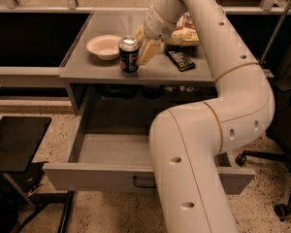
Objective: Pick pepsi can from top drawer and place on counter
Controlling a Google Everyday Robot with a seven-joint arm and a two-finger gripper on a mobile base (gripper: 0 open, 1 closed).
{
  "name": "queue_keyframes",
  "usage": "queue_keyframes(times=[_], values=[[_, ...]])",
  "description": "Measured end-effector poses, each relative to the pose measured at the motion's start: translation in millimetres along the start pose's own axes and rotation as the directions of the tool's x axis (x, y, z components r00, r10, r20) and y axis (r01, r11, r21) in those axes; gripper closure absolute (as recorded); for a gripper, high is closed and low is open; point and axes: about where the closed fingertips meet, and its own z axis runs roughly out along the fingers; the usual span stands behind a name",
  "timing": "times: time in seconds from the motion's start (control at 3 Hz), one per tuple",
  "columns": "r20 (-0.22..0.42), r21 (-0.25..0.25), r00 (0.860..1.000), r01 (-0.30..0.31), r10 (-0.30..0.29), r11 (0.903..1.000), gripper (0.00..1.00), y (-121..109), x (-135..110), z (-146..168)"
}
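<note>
Jaws of the gripper (141, 57) sit against the right side of the pepsi can (128, 55) — whether they clasp it or stand loose, I cannot tell. The can stands upright on the grey tabletop (82, 64), close to its front edge, with a cream bowl (105, 46) just beside it on the left. A flat black packet (180, 60) lies to the right, with a crumpled snack bag (186, 30) behind it. Below, the top drawer (92, 176) is pulled out — the white arm (233, 96) bends across its right half.
</note>
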Motion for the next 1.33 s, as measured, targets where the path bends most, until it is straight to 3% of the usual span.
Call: queue_keyframes(times=[0.33,0.67,1.33], values=[[0.0,0.0,1.0,0.0,0.0,1.0,1.0,-1.1,-1.7,-3.3],[0.0,0.0,1.0,0.0,0.0,1.0,0.82,-0.1,0.0,0.0],[0.007,0.062,1.0,-0.001,0.001,0.9981,0.35,-19.7,-1.6,7.4]])
